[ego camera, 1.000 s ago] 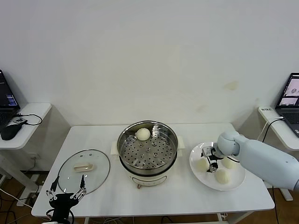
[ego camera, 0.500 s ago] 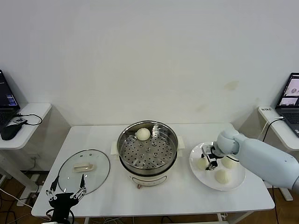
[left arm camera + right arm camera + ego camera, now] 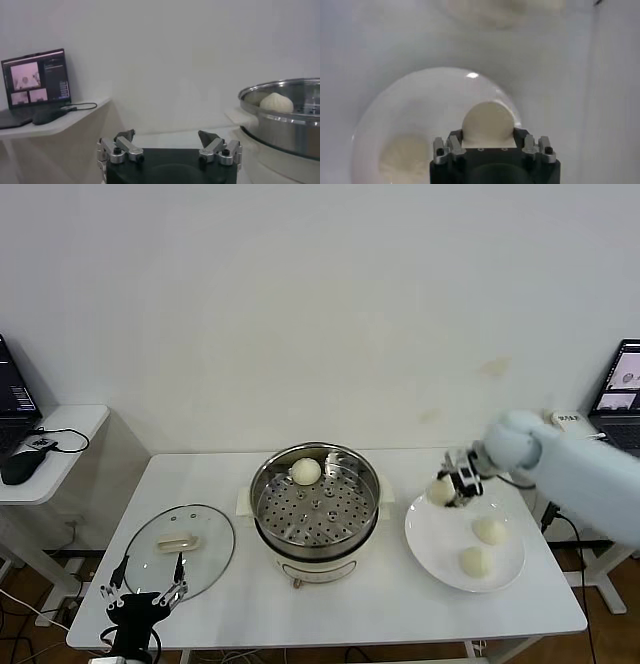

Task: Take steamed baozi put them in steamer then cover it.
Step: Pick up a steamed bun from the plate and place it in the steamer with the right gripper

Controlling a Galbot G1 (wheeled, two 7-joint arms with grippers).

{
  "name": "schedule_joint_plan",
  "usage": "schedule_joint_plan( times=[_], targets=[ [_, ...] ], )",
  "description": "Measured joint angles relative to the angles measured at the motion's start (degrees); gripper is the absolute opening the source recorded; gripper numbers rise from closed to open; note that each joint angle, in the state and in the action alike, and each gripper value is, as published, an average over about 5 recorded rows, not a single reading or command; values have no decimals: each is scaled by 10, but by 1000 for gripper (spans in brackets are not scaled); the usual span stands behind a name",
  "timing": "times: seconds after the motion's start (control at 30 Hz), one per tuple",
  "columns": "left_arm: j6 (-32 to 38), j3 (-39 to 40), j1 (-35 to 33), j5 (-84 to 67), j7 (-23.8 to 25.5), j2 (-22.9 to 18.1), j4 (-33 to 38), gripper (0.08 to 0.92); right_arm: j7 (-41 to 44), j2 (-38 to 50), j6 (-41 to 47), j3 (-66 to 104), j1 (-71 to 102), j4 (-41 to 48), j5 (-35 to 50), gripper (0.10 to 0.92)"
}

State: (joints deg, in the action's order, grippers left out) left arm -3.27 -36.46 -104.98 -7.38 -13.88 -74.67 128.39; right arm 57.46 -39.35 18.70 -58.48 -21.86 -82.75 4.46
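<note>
My right gripper (image 3: 450, 487) is shut on a cream-white baozi (image 3: 441, 491) and holds it in the air above the white plate's (image 3: 435, 536) left rim, right of the steamer (image 3: 315, 502). In the right wrist view the baozi (image 3: 487, 123) sits between the jaws above the plate (image 3: 410, 110). One baozi (image 3: 305, 471) lies at the back of the steamer's perforated tray; it also shows in the left wrist view (image 3: 276, 102). Two baozi (image 3: 489, 530) (image 3: 475, 561) lie on the plate. The glass cover (image 3: 180, 548) lies flat at the table's left. My left gripper (image 3: 140, 597) is open and empty at the front left edge.
Side tables stand at both sides, the left one with a laptop and mouse (image 3: 20, 467), the right one with a laptop (image 3: 622, 389). A white handle sticks out at each side of the steamer's base.
My right gripper closed on the plate's left baozi and lifted it up off the plate. The left arm stayed put.
</note>
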Motion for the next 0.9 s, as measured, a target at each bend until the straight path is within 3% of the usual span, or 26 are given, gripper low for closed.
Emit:
schedule_joint_plan(
  times=[0.47,0.9],
  targets=[
    [0,-4,6,-4,0,2,-1,823,-69,-164,94,-72,-97,-4,163,641],
    [0,-3,11,-3,0,-6,1,823,-122,-320,167,-103,-51,65,213,645]
  ],
)
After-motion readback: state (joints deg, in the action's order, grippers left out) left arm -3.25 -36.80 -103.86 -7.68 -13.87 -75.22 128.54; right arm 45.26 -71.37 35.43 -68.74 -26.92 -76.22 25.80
